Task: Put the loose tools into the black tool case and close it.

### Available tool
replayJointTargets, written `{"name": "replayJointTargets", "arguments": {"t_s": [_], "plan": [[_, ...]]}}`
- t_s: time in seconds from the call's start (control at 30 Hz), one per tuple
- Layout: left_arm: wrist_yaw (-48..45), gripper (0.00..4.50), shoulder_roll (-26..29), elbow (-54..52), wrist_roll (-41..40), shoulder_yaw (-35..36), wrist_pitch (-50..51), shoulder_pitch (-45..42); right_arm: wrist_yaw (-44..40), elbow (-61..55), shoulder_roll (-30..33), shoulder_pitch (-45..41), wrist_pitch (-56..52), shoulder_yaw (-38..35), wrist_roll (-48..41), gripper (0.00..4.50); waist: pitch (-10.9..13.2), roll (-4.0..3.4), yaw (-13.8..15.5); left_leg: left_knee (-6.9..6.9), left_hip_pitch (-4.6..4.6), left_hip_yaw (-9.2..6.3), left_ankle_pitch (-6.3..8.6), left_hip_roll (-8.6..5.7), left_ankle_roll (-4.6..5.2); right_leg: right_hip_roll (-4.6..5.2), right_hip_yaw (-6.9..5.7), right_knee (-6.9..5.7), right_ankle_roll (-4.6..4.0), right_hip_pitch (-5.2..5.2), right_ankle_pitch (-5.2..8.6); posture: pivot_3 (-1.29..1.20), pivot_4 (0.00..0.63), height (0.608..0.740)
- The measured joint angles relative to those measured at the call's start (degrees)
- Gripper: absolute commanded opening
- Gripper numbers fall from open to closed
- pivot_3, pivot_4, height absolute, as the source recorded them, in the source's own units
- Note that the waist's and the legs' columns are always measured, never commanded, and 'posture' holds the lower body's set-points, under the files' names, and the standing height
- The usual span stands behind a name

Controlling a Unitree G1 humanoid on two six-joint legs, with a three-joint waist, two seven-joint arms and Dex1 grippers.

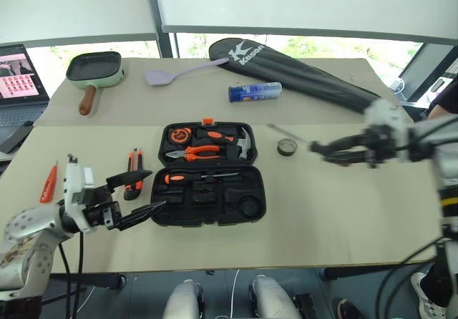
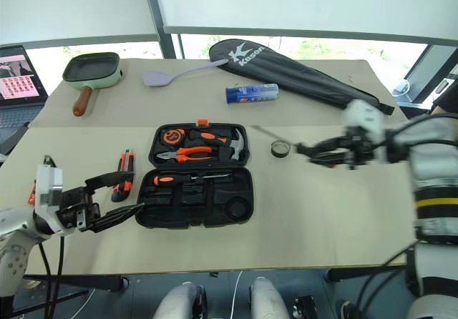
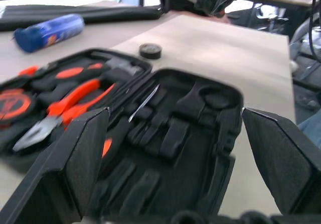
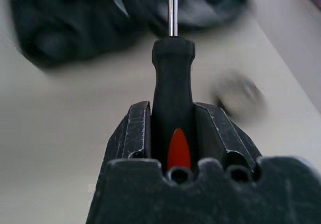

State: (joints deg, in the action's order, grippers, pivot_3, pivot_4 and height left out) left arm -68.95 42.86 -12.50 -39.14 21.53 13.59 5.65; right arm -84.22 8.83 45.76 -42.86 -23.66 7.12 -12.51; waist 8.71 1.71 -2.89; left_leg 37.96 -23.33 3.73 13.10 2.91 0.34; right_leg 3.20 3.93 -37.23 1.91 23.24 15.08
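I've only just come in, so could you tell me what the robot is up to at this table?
It is packing loose tools into the open black tool case. The right gripper is shut on a black-and-orange screwdriver, held above the table to the right of the case, shaft toward it. The left gripper hangs open at the case's left edge. The utility knife, orange tester screwdriver and tape roll lie on the table.

Tool case (image 1: pixel 208 203): black, orange latch; pliers inside orange-handled.
Screwdriver (image 4: pixel 173 83): black handle, orange inset, silver shaft.
Utility knife (image 1: pixel 133 172): black and orange.
Tester screwdriver (image 1: pixel 49 182): orange.
Tape roll (image 1: pixel 287 146): dark.
Spatula (image 1: pixel 182 71): lilac.
Cylinder (image 1: pixel 255 91): blue, white markings.
Pan (image 1: pixel 94 69): pale green, brown handle.
Racket bag (image 1: pixel 300 71): black, white lettering.
Table (image 1: pixel 343 219): beige.
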Motion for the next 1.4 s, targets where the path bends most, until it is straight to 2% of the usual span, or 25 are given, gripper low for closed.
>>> {"name": "replayJointTargets", "arguments": {"t_s": [0.17,0.27,0.33,0.5,0.67,1.07,1.13,1.2,1.3,1.4], "plan": [[0.9,4.50,-0.8,-0.1,1.3,1.0,-1.7,3.0,8.8,-12.7,-9.8,-3.5,-16.9,13.0,2.5,0.96,0.0,0.02,1.8,0.09,-0.31,0.05,0.00,-0.09,0.00,0.21,-0.04,0.03,0.06,0.25,-0.02,0.00,0.150,0.740],[1.6,4.50,-1.6,-1.0,1.4,0.9,-2.4,3.7,12.3,-14.1,-13.4,-5.9,-21.7,18.0,3.8,0.96,0.0,0.02,2.5,0.27,-0.65,0.06,0.00,-0.13,0.00,0.22,-0.08,-0.04,0.08,0.57,-0.05,0.00,0.150,0.740],[2.1,4.50,-1.8,-1.8,1.6,0.8,-2.5,4.1,13.7,-13.9,-13.6,-7.1,-21.8,21.0,5.9,0.96,0.0,0.06,2.8,0.45,-1.01,0.09,0.00,-0.14,0.00,0.21,-0.11,-0.24,0.08,0.94,-0.06,0.00,0.150,0.740],[2.7,4.50,-2.2,-3.2,1.9,0.7,-2.9,5.0,15.1,-10.3,-13.1,-7.5,-16.8,25.7,11.3,0.96,0.0,0.07,2.4,0.57,-1.00,0.38,0.00,-0.16,0.00,0.13,-0.12,-0.41,0.05,0.97,-0.04,0.00,0.150,0.740],[2.7,4.50,-2.7,-3.6,2.6,0.7,-3.8,7.3,15.6,-6.4,-12.5,-9.0,-10.3,26.9,15.7,0.96,0.0,0.07,1.9,0.58,-0.95,0.40,0.00,-0.09,0.00,0.04,-0.12,-0.47,0.02,0.97,-0.03,0.00,0.150,0.740],[2.8,4.50,-3.7,-3.2,3.6,0.4,-6.3,7.6,13.3,-3.7,-15.0,-10.8,-9.2,27.8,18.1,0.96,0.0,0.07,1.9,0.62,-0.96,0.40,0.00,-0.08,0.00,0.04,-0.11,-0.52,0.01,0.97,-0.02,0.00,0.150,0.740],[2.8,4.50,-4.1,-2.6,4.0,-0.2,-6.8,7.5,13.3,-3.3,-15.4,-10.9,-9.2,27.8,18.4,1.96,0.0,0.07,1.9,0.62,-0.96,0.40,0.00,-0.08,0.00,0.03,-0.11,-0.52,0.01,0.97,-0.02,0.00,0.150,0.740],[2.8,4.50,-4.3,-2.1,4.5,-0.3,-7.4,7.4,13.5,-2.6,-15.5,-11.3,-9.1,27.7,18.6,2.47,0.0,0.07,1.9,0.63,-0.96,0.40,0.00,-0.08,0.00,0.04,-0.11,-0.53,0.01,0.97,-0.02,0.00,0.150,0.740],[2.9,4.50,-4.4,-1.2,5.2,-0.3,-7.9,7.2,11.5,-2.8,-16.0,-12.1,-9.2,25.5,16.2,3.50,0.0,0.07,1.9,0.63,-0.96,0.40,0.00,-0.08,0.00,0.03,-0.12,-0.52,0.01,0.97,-0.02,0.00,0.150,0.740],[3.1,4.50,-4.6,-0.8,5.4,-0.3,-8.5,6.6,7.7,-4.2,-15.4,-12.2,-9.2,23.6,12.3,3.50,0.0,0.07,1.9,0.63,-0.96,0.39,0.00,-0.08,0.00,0.04,-0.12,-0.52,0.01,0.95,-0.02,0.00,0.150,0.740]]}}
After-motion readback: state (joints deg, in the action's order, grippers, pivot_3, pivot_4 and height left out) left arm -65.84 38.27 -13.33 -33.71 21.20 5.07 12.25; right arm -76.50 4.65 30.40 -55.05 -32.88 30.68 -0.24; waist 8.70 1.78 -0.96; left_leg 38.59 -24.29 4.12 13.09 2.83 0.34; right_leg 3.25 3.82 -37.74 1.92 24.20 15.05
